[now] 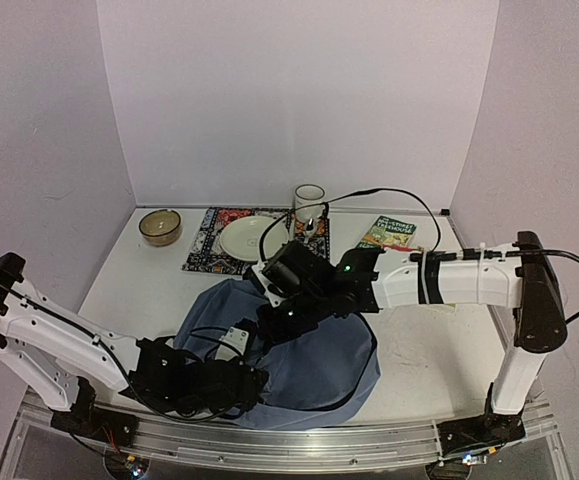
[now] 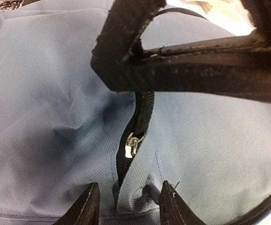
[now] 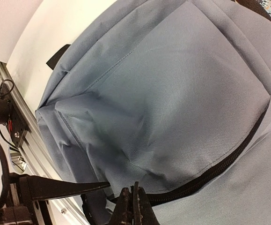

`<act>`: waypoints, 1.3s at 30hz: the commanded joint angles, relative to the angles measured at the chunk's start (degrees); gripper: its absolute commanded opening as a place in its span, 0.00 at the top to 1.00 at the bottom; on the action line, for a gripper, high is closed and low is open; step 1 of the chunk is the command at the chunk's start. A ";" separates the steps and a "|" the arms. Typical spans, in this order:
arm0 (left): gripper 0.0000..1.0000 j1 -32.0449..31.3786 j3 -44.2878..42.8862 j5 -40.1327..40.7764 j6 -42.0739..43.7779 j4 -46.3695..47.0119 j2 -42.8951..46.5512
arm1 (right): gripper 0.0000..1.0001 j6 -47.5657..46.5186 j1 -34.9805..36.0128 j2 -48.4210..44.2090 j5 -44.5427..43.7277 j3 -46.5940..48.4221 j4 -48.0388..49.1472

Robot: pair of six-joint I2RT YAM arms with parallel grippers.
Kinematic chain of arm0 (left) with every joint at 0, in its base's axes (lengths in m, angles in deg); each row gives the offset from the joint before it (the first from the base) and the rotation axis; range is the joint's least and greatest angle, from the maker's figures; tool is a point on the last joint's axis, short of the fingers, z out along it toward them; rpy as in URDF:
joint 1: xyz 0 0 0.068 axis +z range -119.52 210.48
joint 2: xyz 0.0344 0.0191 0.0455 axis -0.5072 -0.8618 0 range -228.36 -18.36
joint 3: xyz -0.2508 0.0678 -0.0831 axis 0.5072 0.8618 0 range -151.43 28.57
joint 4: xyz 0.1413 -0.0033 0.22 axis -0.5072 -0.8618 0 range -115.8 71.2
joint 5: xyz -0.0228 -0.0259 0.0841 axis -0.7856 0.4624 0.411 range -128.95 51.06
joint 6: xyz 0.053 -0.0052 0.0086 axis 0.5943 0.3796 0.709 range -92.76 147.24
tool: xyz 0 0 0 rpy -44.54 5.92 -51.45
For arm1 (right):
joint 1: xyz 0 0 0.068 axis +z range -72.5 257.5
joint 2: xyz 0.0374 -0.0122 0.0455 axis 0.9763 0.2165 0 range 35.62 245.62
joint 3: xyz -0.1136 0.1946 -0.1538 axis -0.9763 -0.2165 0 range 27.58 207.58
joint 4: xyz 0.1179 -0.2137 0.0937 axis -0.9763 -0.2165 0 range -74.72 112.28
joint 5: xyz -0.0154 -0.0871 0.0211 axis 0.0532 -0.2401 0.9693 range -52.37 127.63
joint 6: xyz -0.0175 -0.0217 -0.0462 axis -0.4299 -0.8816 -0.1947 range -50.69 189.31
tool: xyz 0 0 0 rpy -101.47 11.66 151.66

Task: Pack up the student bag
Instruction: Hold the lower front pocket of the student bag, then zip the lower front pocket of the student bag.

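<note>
Overhead: one soft slate-blue fabric backpack (image 1: 319, 365) lies at the white table's (image 1: 419, 350) near edge, before one tan bowl (image 1: 159, 227), one white plate (image 1: 251, 238) and one mug (image 1: 309, 200).
Left wrist: my left gripper (image 2: 128, 208) is half-spread, straddling the backpack's zipper just below one silver zipper pull (image 2: 131, 145).
Right wrist: my right gripper (image 3: 133, 204) is pinched shut at the backpack's black zipper line (image 3: 229, 159).

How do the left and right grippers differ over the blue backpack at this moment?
The left gripper has its black fingers apart astride the slate-blue fabric backpack's zipper; the right gripper is pressed shut beside a zipper seam. The left lies low along the near edge; the right reaches across from the right side. Both are down at the bag.
</note>
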 commanded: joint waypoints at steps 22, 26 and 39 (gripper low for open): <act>1.00 -3.73 3.22 -5.96 -2.51 1.76 -0.76 | 1.00 4.20 -5.42 -6.14 -24.77 -3.54 1.82; 1.00 -4.21 3.88 -6.73 -2.96 1.56 0.18 | 1.00 3.34 -7.26 -5.57 -26.07 -3.64 2.17; 1.00 -8.31 6.54 -5.62 -6.25 0.51 5.96 | 1.00 -0.07 -14.16 0.43 -24.61 0.15 6.21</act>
